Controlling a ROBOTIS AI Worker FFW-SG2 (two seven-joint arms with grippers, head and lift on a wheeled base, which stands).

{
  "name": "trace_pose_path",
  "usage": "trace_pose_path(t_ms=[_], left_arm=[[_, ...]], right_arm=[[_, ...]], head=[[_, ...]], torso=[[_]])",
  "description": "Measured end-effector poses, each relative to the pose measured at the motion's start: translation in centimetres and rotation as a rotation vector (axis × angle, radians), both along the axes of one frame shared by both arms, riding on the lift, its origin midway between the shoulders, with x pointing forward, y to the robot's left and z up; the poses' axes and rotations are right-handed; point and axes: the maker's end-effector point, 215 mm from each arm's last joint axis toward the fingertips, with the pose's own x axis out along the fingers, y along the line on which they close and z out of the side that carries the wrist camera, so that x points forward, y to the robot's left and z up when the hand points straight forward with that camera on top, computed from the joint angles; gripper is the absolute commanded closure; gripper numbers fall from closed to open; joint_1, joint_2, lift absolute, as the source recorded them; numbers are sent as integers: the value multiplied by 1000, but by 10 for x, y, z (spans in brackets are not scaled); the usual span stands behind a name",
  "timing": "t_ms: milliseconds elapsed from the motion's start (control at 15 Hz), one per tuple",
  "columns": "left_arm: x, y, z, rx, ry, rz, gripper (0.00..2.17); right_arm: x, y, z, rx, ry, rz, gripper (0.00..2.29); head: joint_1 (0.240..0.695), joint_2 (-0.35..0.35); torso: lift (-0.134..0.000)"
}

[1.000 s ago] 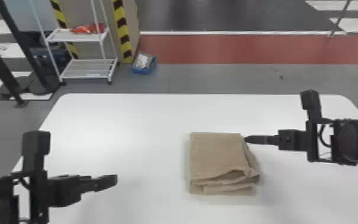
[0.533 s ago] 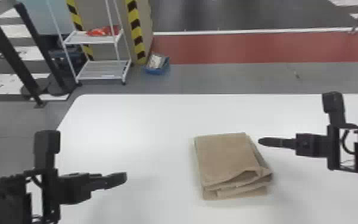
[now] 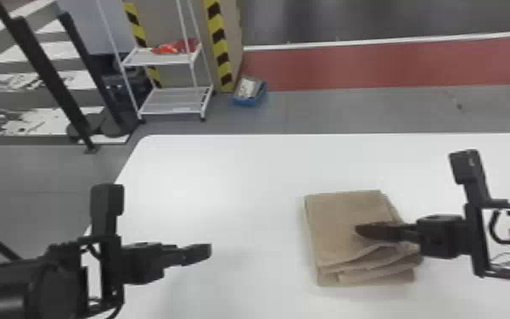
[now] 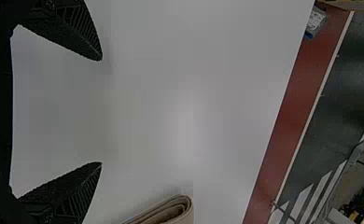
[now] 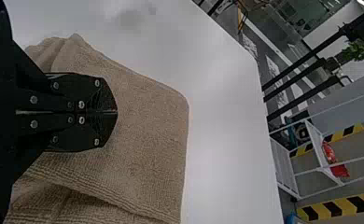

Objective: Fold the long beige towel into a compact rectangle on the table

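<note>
On the white bench (image 3: 232,169), the beige towel (image 3: 338,220) is lying already folded into a thick, compact rectangle, and at its near side several layers are showing, with their edges not quite even. The right end effector (image 3: 359,230) is pointing inward over the upper face of this towel, and its two fingers are being pressed together with no cloth visible between them, though I cannot tell whether they are touching the fabric. The left end effector (image 3: 208,251) is hanging over the bench, well apart from the towel, and its fingers are standing wide from each other, with nothing between them.
</note>
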Motion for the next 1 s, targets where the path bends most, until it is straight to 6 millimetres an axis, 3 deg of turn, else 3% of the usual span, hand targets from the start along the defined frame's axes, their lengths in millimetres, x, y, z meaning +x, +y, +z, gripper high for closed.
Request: trace_pose_path(t_ms=[267,467,600,733,867,933,1000], left_arm=[[3,4,-2,3,-9,5,83],[6,1,-4,0,-14,0,83],[8,1,-4,0,-17,1,83],[11,2,-2,0,-22,3,83],[14,-2,0,-5,-28,0,83],[15,-4,1,-9,-31,-1,87],[17,-9,4,-20,-44,-6,87]], right_arm=[[-22,-11,-6,-11,7,4,1541],[-39,-22,-24,-43,24,5,1541],[-40,-25,-34,-59,-4,3,1541],[-26,-27,-20,-18,-67,-19,1450],[3,-30,32,78,-198,-82,157],[17,-37,57,100,-261,-131,-2],[31,-51,76,91,-328,-199,-2]], head=[[695,205],[695,191],[695,185],[695,182],[695,172],[695,153],[695,133]], torso=[[-124],[-124],[-124],[-124],[-124],[-124],[-124]])
